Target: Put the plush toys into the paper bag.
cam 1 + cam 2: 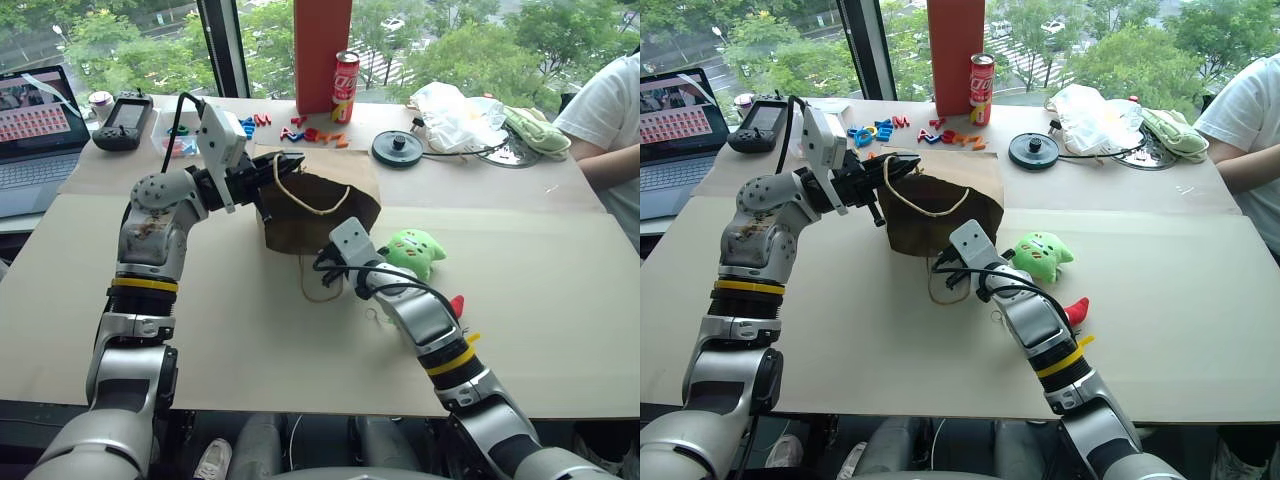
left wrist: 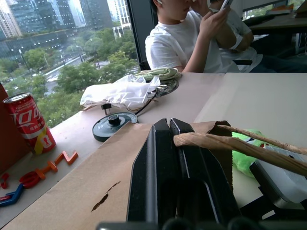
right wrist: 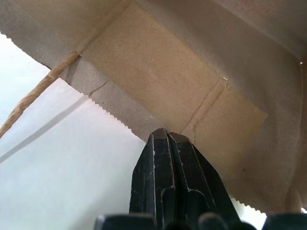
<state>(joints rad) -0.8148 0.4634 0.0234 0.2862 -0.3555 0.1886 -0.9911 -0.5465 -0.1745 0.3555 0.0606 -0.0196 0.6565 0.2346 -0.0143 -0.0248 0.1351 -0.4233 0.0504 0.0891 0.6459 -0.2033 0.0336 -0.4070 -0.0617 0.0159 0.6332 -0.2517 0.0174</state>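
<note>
So we pinch the brown kraft paper bag [image 1: 320, 215] with both closed grippers, left gripper [image 1: 268, 190] and right gripper [image 1: 318, 268], while the rounded green plush toy [image 1: 414, 252] and red chili-shaped plush toy [image 1: 1077, 309] lie unbagged beside the right one.

The paper bag [image 1: 320, 212] is plain brown with tan twine handles. One plush toy [image 1: 415, 251] is bright green, the other [image 1: 457, 305] red. The can [image 1: 345, 87] is red with white lettering; the table [image 1: 560, 330] is beige.

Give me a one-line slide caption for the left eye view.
Both grippers, left and right, pinch the paper bag's rim open beside the green plush toy.
</note>
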